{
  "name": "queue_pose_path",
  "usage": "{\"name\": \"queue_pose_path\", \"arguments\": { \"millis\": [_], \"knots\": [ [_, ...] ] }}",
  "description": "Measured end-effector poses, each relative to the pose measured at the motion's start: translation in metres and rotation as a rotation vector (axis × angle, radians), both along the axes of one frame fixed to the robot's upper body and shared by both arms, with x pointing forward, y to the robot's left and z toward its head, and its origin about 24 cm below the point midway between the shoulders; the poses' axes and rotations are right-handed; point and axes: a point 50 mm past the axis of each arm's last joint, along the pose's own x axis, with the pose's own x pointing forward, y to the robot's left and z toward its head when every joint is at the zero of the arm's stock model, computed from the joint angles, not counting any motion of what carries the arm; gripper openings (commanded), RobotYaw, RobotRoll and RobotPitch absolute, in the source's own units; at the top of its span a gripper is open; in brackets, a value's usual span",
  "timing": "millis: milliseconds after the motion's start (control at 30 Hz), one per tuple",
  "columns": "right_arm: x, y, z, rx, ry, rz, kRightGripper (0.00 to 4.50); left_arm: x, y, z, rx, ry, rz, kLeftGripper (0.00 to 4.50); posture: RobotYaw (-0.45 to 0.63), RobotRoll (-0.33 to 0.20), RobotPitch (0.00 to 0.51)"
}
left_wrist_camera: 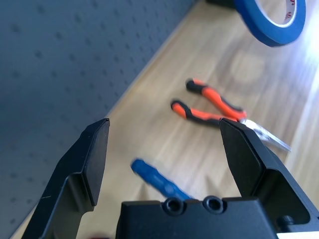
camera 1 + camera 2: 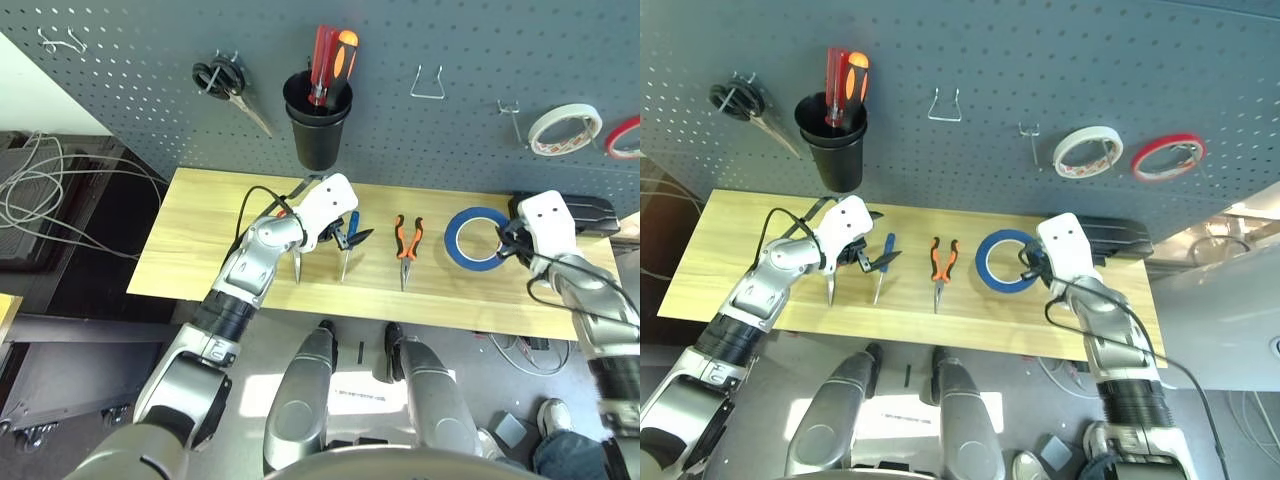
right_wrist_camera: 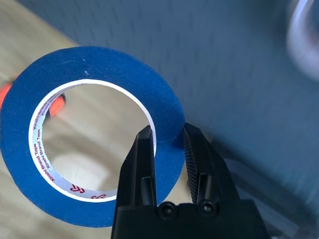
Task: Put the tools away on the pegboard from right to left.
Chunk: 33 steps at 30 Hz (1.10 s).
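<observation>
**Tape roll lifted on edge; three tools left on the table**

The pegboard (image 2: 450, 40) is shown behind the table (image 2: 200, 230). The tape roll (image 3: 94, 134), judged light, stiff and smooth, is pinched through its wall by the right gripper (image 3: 167, 137) and held above the table's right end, its hole facing the camera. The pliers (image 2: 405, 245) and screwdriver (image 2: 348, 240) lie with tips toward the robot. The left gripper (image 1: 167, 149) is spread wide, empty.
</observation>
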Motion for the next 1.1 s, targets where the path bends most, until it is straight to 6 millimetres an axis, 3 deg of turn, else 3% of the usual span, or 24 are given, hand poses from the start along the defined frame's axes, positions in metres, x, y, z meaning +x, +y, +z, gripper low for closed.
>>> {"name": "queue_pose_path", "arguments": {
  "millis": [167,567,833,933,1100],
  "knots": [
    [-0.004,0.008,0.019,-0.081,-0.177,0.092,0.7,0.002,-0.005,0.013,-0.043,-0.074,-0.018,4.5,0.04,0.0,0.316],
    [-0.011,0.022,0.06,-0.112,-0.467,0.174,0.7,0.008,-0.005,0.015,-0.061,-0.091,-0.014,4.5,0.02,0.0,0.306],
    [-0.025,0.024,0.061,-0.112,-0.47,0.181,0.7,0.011,-0.001,0.012,-0.066,-0.094,0.004,4.5,0.0,0.0,0.302],
    [-0.033,0.028,0.068,-0.103,-0.488,0.177,0.7,0.012,0.001,0.009,-0.067,-0.083,0.01,4.5,-0.02,0.0,0.3],
    [-0.028,0.028,0.083,-0.072,-0.528,0.126,0.7,0.014,-0.003,0.007,-0.073,-0.079,0.0,4.5,-0.03,0.0,0.298]
  ]
}}
